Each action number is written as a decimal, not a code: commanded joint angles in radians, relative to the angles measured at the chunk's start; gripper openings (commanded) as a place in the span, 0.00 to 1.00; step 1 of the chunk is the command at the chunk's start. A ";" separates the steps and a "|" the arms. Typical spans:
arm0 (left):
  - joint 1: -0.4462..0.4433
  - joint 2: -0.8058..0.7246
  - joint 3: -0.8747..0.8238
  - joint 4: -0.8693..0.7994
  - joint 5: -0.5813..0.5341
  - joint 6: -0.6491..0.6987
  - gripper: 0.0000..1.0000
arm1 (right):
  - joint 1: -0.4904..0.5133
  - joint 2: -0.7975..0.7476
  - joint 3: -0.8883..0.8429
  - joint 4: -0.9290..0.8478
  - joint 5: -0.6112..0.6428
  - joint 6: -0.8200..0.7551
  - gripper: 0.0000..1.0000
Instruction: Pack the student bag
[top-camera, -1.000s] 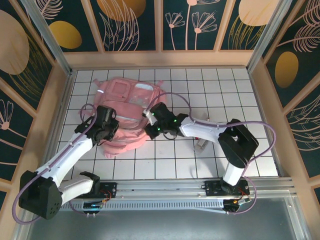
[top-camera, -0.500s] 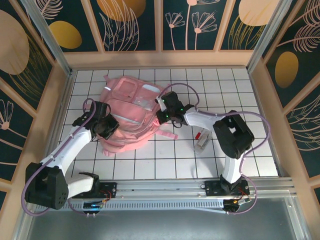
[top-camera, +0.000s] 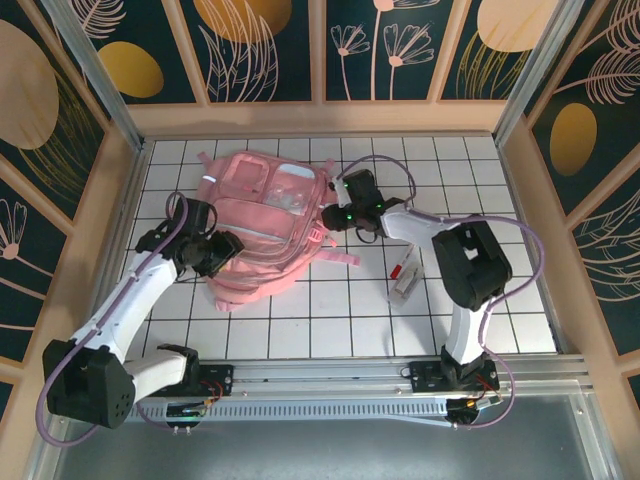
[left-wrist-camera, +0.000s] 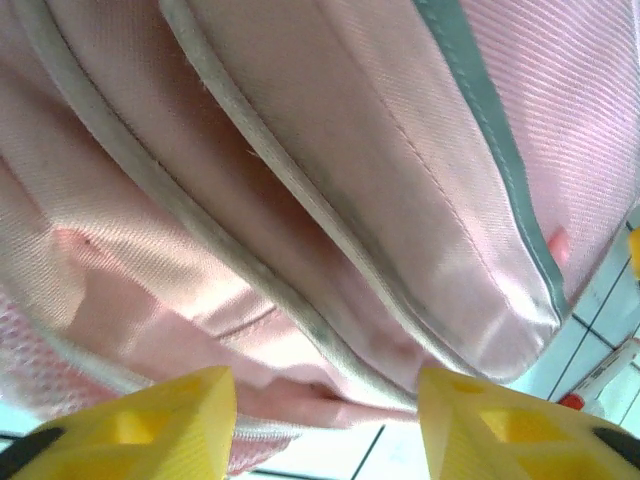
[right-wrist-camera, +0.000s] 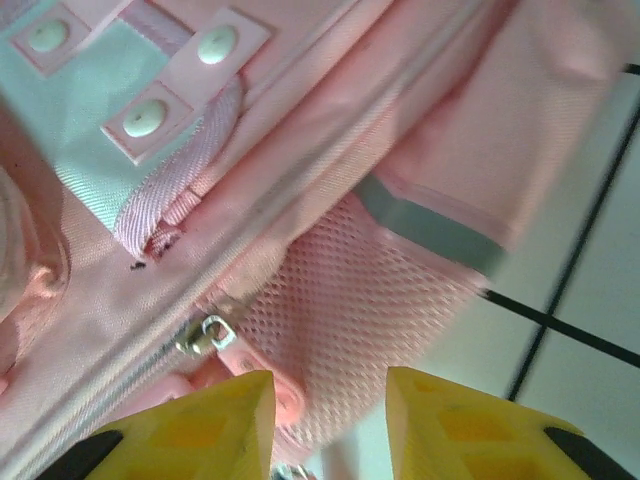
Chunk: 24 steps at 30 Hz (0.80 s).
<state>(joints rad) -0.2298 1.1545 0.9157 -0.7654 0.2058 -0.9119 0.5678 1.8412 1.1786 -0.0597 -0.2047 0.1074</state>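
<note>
**Item:** student bag (top-camera: 262, 225), pink, one. It lies flat on the white gridded desk (top-camera: 480, 180), left of centre and toward the far wall, with its pocket side up.

- **Hard to make out:** whether any zip is open cannot be told. The bag's left edge is partly covered by the left arm. Both wrist views cut the bag to close patches of fabric.
- **Counted on the bag:**
  - Two translucent pocket panels on its far half, seen from above.
  - One loose strap (top-camera: 340, 257) trailing off its right side.
  - Three pale snap studs (right-wrist-camera: 145, 117), one zip pull (right-wrist-camera: 205, 335) and one grey strip (right-wrist-camera: 430, 230) over mesh, in the right wrist view.
- **Left gripper** (top-camera: 222, 250) (left-wrist-camera: 320, 400): one, at the bag's left edge. Its yellow fingers (left-wrist-camera: 150, 430) stand well apart and grip nothing, with pink fabric just beyond the tips.
- **Right gripper** (top-camera: 332, 215) (right-wrist-camera: 330, 400): one, at the bag's right edge. Its jaws are moderately parted and hold nothing, with mesh and the zip pull just ahead.
- **Other:** one small white-and-red item (top-camera: 405, 278) and one clear-grey item beside it on the desk, right of the bag and apart from it. They are too small to identify.
</note>
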 joint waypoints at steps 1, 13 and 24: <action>0.006 0.003 0.125 -0.196 -0.076 0.125 0.54 | 0.009 -0.125 -0.023 -0.036 -0.054 -0.063 0.37; 0.006 0.077 0.085 -0.008 -0.205 -0.080 0.55 | 0.010 -0.222 0.019 -0.059 -0.139 -0.141 0.39; 0.006 0.186 0.013 0.189 -0.276 -0.201 0.54 | 0.010 -0.297 -0.065 -0.049 -0.100 -0.159 0.40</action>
<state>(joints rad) -0.2295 1.3205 0.9657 -0.6205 -0.0235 -1.0618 0.5713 1.5745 1.1339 -0.1059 -0.3157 -0.0246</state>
